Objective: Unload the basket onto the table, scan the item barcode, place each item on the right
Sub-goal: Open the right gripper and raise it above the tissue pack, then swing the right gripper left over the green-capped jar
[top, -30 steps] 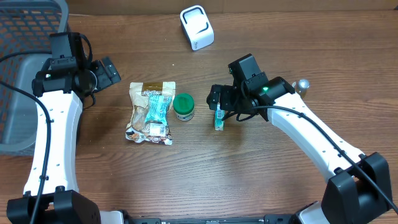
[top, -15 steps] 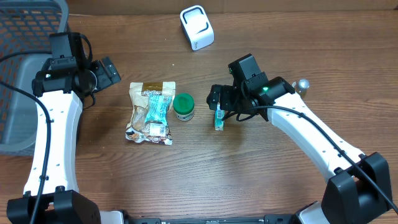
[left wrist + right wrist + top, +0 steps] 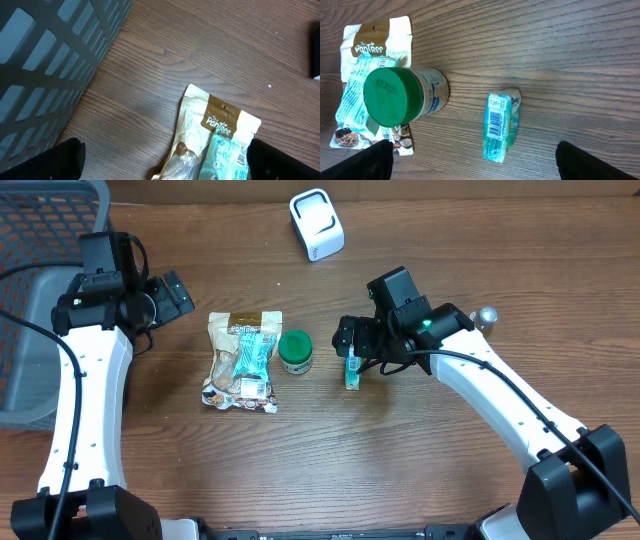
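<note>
One teal packet (image 3: 501, 125): small, crumpled, barcode facing up, lying on wood table (image 3: 570, 60) near green-lidded jar (image 3: 395, 97).
Right gripper (image 3: 475, 162): fingers wide, empty, over packet.
Left gripper (image 3: 167, 160): wide, empty.

The small teal plastic-wrapped pack (image 3: 501, 125) lies ahead of the gap between the right gripper's (image 3: 474, 152) fingers (image 3: 362, 162). The green-lidded plastic jar (image 3: 395, 97) stands before one finger, with the crinkled beige snack pouch (image 3: 375, 45) just beyond it.

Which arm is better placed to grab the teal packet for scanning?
Right. The right tool hangs open over the packet, barcode facing up; the left tool sits by the basket, beyond the snack bag.
</note>
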Motion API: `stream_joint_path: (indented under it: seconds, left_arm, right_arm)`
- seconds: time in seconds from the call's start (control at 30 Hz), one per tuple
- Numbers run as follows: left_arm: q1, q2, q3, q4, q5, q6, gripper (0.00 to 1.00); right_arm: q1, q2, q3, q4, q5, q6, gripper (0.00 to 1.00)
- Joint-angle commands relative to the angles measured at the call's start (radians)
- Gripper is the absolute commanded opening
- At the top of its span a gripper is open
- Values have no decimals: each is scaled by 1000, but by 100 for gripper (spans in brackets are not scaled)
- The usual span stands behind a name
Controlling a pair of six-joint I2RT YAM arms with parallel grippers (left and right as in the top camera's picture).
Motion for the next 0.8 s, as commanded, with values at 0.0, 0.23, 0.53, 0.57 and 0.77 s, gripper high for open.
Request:
stream_joint_path:
  seconds: [0.0,0.23,0.53,0.57,0.77]
  left_arm:
    - [10,4,8,4,-6,4,100]
    - [10,4,8,4,-6,3,99]
    - [10,4,8,4,-6,4,100]
    - [10,4,8,4,-6,4,100]
    - [10,4,8,4,-6,4,100]
  right_arm:
    - [2,-34,25,3,9,0,100]
    - [2,-34,25,3,9,0,100]
    - [2,-34,25,8,9,0,100]
    - [2,-34,25,8,9,0,100]
    - [2,-34,25,32,8,1,100]
